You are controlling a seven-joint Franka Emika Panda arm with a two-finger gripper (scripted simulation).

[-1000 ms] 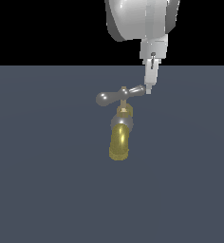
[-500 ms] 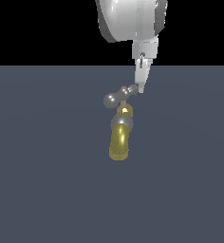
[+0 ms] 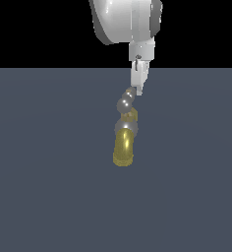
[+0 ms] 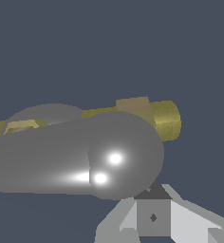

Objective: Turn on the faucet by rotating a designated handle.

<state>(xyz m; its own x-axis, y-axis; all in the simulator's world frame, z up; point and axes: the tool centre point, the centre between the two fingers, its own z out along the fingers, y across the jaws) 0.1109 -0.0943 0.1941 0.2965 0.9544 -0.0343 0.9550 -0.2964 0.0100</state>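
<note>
One fingertip contact only: gripper pressed against far bulb of handle; jaw state unclear; risks sliding off that rounded end, stalling faucet.

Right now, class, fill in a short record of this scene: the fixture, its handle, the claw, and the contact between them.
fixture: faucet with brass spout, on a dark grey surface
handle: grey crossbar, seen nearly end-on in the exterior view
claw: hangs from above at the crossbar's far end
contact: appears to touch the bar's end; grip state unclear
</note>
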